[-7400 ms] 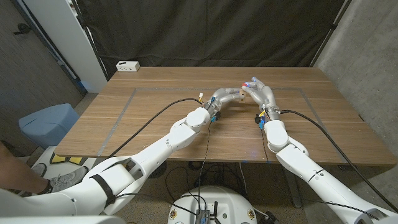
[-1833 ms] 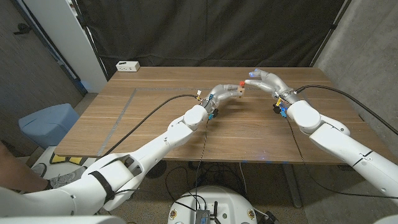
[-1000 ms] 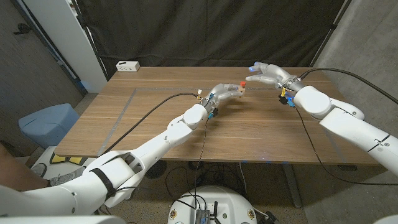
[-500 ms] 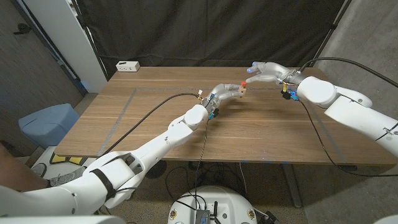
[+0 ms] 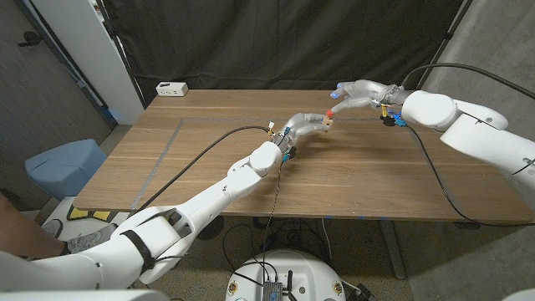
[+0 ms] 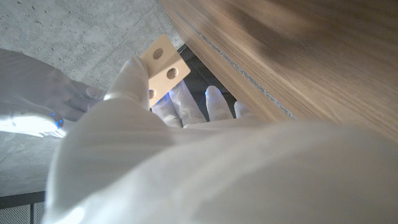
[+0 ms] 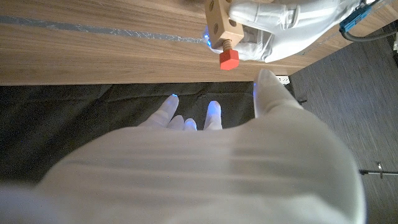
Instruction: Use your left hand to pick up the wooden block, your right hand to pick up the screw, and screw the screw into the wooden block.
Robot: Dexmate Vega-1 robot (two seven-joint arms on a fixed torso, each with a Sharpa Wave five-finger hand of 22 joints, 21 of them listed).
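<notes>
The left hand holds the wooden block raised above the middle of the wooden bench, its fingers wrapped around one end. A screw with a red head sticks out of the block's free end, its shaft partly in one of the holes. The right hand hovers just beyond the block, fingers spread and holding nothing, a fingertip near the red head. A white power strip lies at the bench's far left corner, well apart from the block.
</notes>
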